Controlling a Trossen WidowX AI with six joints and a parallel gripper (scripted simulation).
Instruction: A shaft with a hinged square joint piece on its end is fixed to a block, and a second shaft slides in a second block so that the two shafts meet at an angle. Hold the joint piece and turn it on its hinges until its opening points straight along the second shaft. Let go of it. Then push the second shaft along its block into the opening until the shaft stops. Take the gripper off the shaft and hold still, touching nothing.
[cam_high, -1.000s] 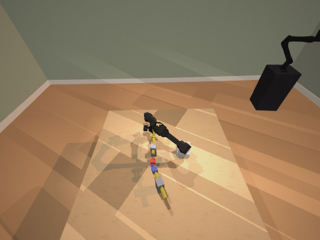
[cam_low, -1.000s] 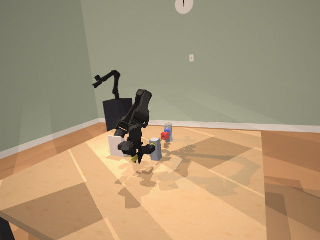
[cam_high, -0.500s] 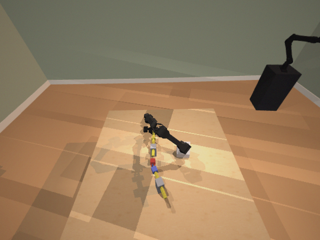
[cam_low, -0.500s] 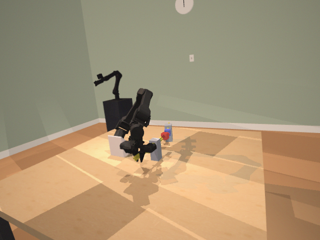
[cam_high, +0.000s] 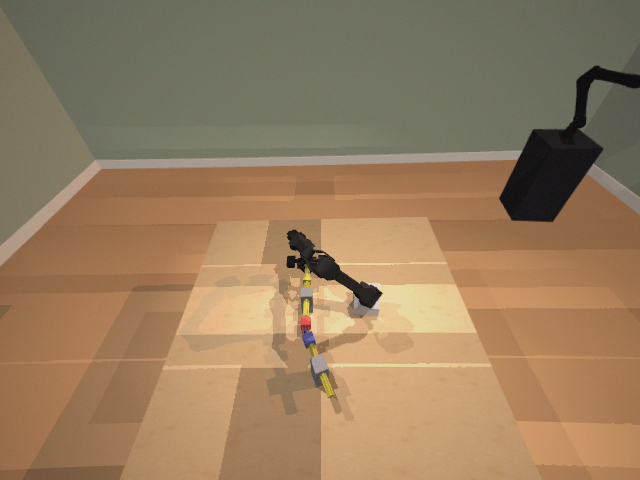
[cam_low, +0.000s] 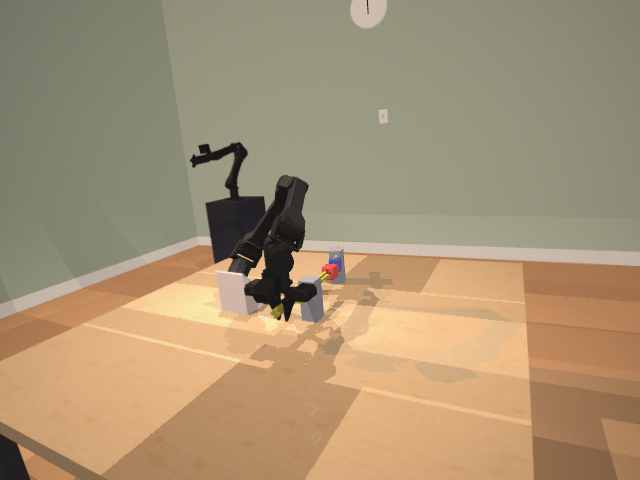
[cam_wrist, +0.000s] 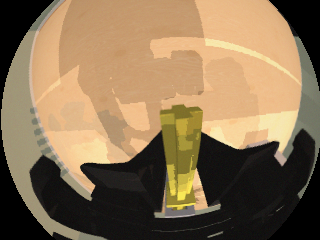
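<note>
End effector (cam_high: 307, 266) (cam_low: 282, 316) (cam_wrist: 176, 130) pointing downward, fingers partly closed, below a folded arm (cam_high: 345, 279) (cam_low: 289, 211).

Yellow shafts (cam_high: 326, 384) (cam_low: 277, 311) (cam_wrist: 181, 150), grey blocks (cam_high: 319, 364) (cam_low: 312, 304), red joint piece (cam_high: 305, 323) (cam_low: 329, 271), blue piece (cam_high: 309, 339) (cam_low: 335, 264), black fingers (cam_low: 287, 308).

Obstacles by near grey block
Near grey block (cam_high: 306, 295) (cam_low: 311, 300): red joint piece (cam_high: 305, 323) (cam_low: 330, 271) beyond; open air above.
</note>
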